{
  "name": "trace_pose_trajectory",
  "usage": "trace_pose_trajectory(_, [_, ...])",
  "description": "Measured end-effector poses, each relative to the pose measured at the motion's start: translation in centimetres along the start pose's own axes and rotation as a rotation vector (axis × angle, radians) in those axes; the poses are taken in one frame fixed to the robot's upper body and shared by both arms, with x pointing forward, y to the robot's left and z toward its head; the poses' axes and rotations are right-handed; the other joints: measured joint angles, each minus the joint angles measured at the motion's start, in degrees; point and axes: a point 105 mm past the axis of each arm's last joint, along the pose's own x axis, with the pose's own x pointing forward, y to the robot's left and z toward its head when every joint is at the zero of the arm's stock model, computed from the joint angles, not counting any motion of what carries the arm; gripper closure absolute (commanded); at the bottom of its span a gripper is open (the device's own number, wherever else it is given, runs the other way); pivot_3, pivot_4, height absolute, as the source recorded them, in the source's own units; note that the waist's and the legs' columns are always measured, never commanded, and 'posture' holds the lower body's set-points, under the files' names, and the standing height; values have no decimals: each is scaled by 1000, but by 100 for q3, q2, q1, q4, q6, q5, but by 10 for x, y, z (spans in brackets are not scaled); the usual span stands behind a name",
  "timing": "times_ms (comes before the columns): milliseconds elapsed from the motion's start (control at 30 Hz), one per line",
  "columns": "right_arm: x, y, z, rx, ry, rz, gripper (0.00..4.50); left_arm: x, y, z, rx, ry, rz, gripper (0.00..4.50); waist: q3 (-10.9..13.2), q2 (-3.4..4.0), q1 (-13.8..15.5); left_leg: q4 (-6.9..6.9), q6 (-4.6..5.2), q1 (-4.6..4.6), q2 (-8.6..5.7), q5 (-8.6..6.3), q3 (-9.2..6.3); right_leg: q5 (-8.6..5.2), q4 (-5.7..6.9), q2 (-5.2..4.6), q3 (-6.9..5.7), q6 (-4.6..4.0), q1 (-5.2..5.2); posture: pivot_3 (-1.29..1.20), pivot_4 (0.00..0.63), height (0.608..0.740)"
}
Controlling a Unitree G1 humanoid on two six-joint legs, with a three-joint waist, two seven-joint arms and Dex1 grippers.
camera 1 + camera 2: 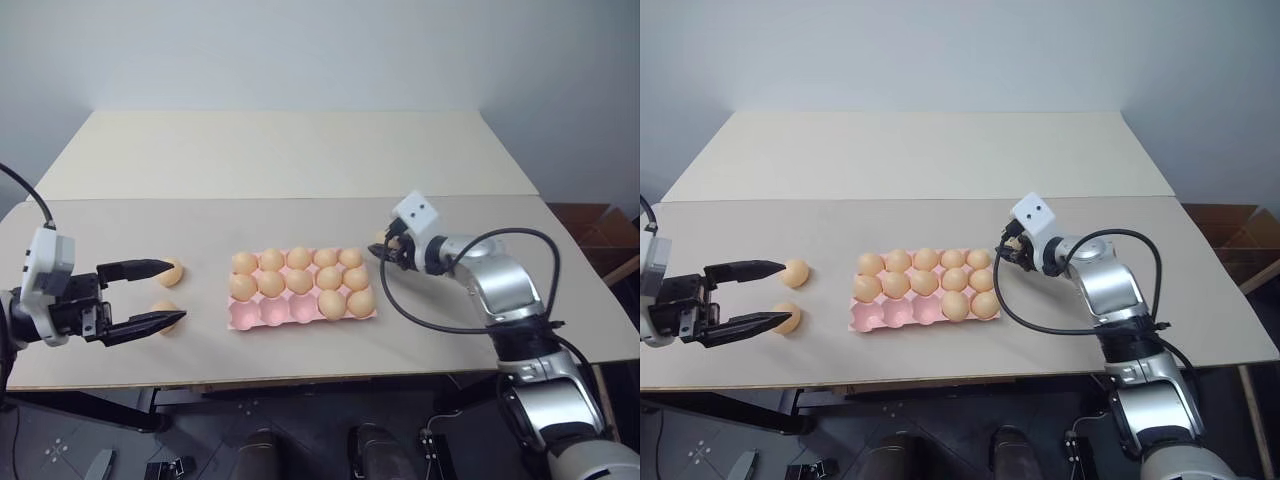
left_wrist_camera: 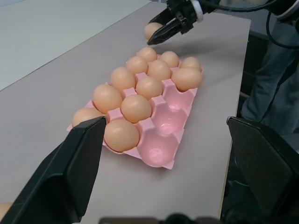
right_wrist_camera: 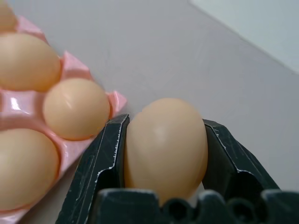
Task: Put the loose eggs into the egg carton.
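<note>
Left gripper (image 1: 158, 295) spread wide, empty, with 2 loose eggs (image 1: 173, 271) on the table (image 1: 300, 170) at its fingertips. Middle: pink egg carton (image 1: 262, 318) holding 12 eggs, 3 near-row cups bare. Right gripper (image 3: 163, 140) clamped on 1 egg (image 3: 166, 144), just beside carton's right end.
</note>
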Motion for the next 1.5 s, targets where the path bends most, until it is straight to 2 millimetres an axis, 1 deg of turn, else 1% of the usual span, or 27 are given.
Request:
trace_pose_trajectory(67, [-12,15,23,-33,-67,51,2558,0,0,0,-1,-1,0,0,0,0,-2,0,0,2,3,0,-1,0,1,2,-1,0,-1,0,150,740])
trace_pose_trajectory(100, [-18,27,33,-58,-103,84,2558,0,0,0,0,-1,0,0,0,0,-8,-1,0,2,5,0,0,0,0,3,-1,-1,-1,0,150,740])
trace_pose_trajectory(167, [-25,57,42,-73,-145,170,2558,-1,1,0,-5,-2,3,0,-1,-1,-15,-6,0,10,5,0,0,-3,2,3,-2,-4,3,0,150,740])
trace_pose_trajectory(233, [-24,83,39,-56,-147,249,2558,-2,1,-1,-9,-2,2,0,-1,-1,-16,-6,-1,10,5,0,0,-3,2,3,-2,-5,3,0,150,740])
trace_pose_trajectory(300, [-17,108,32,-41,-128,309,2558,-2,2,-1,-13,-3,1,0,-1,-1,-11,-6,-1,9,4,0,1,-4,3,1,-2,-6,1,0,150,740])
trace_pose_trajectory(367, [-10,126,28,-46,-109,342,2558,-2,1,-1,-14,-3,-1,0,-1,-1,-9,-6,-2,9,3,1,2,-5,2,0,-2,-8,1,0,150,740])
trace_pose_trajectory(467, [-2,146,27,-63,-101,367,2558,-2,1,-1,-14,-4,-6,0,-1,-1,-8,-6,-3,6,3,1,1,-4,2,1,-3,-8,-2,0,150,740])
trace_pose_trajectory(567, [4,154,23,-76,-82,379,2558,-2,1,-1,-12,-5,-7,0,-1,-1,-5,-6,-2,6,2,1,1,-4,2,0,-3,-8,-1,0,150,740])
trace_pose_trajectory(600, [7,155,22,-84,-75,376,1873,-2,1,-1,-12,-5,-7,0,-1,-1,-1,-6,-3,6,2,1,1,-4,1,0,-3,-8,0,0,150,740])
trace_pose_trajectory(667, [12,155,18,-81,-62,365,1333,-2,1,0,-10,-6,-7,0,-1,-1,2,-6,-3,7,2,1,0,-4,1,0,-3,-8,0,0,150,740])
trace_pose_trajectory(700, [14,153,18,-81,-61,350,963,-2,1,0,-9,-6,-7,0,-1,-1,2,-6,-3,6,2,1,0,-4,1,0,-3,-8,-1,0,150,740])
trace_pose_trajectory(767, [16,149,19,-82,-65,329,270,-1,1,0,-8,-7,-7,0,-1,-1,-1,-6,-3,6,2,1,1,-5,1,1,-3,-7,-2,0,150,740])
trace_pose_trajectory(800, [15,147,22,-85,-72,322,33,-1,1,1,-7,-7,-7,0,-1,-1,-2,-6,-3,5,2,1,0,-4,2,1,-4,-7,-2,0,150,740])
trace_pose_trajectory(900, [4,137,33,-96,-119,303,33,-1,2,1,-5,-8,-7,0,-1,-1,4,-6,-3,3,2,1,0,-4,1,0,-4,-7,-4,0,150,740])
trace_pose_trajectory(967, [-6,129,45,-107,-162,290,33,-1,2,1,-5,-8,-6,0,-1,-1,6,-6,-3,3,2,1,0,-4,0,0,-4,-6,-4,0,150,740])
trace_pose_trajectory(1033, [-18,123,55,-105,-206,288,33,-1,2,1,-4,-8,-7,0,-1,-1,7,-6,-3,4,3,1,-1,-4,0,1,-5,-6,-3,0,150,740])
trace_pose_trajectory(1100, [-34,114,58,-102,-230,300,33,-2,1,1,-5,-7,-5,0,-1,-1,23,-6,-3,2,2,1,-2,-5,-2,-1,-7,-6,-1,0,150,740])
trace_pose_trajectory(1133, [-45,105,57,-109,-241,296,33,-2,1,0,-9,-5,-4,0,-1,-1,41,-6,-3,1,1,1,-3,-5,-9,-2,-10,-5,2,0,150,740])
trace_pose_trajectory(1200, [-65,86,48,-123,-237,278,33,-5,1,-3,-20,0,5,0,-1,-2,55,-6,-5,2,1,-1,-1,-15,-20,-4,-10,6,7,0,150,740])
trace_pose_trajectory(1233, [-72,79,43,-134,-240,275,33,-6,1,-3,-22,2,8,0,0,-3,56,-6,-5,1,0,-1,-1,-27,-23,-4,-10,21,8,0,150,740])
trace_pose_trajectory(1300, [-88,63,25,-187,-216,273,33,-11,1,-6,-32,8,32,0,0,-3,55,-6,-5,6,1,-1,0,-34,-22,-3,-9,24,12,0,150,740])
trace_pose_trajectory(1433, [-104,40,0,-227,-179,264,33,-20,2,-10,-50,19,79,0,1,-3,16,-6,-5,16,6,-1,2,-47,-13,0,-8,3,13,0,150,740])
trace_pose_trajectory(1500, [-114,29,-18,-232,-127,263,33,-28,1,-13,-63,24,115,0,1,-3,7,-8,-5,16,7,-1,3,-47,-13,-1,-8,3,12,0,150,740])
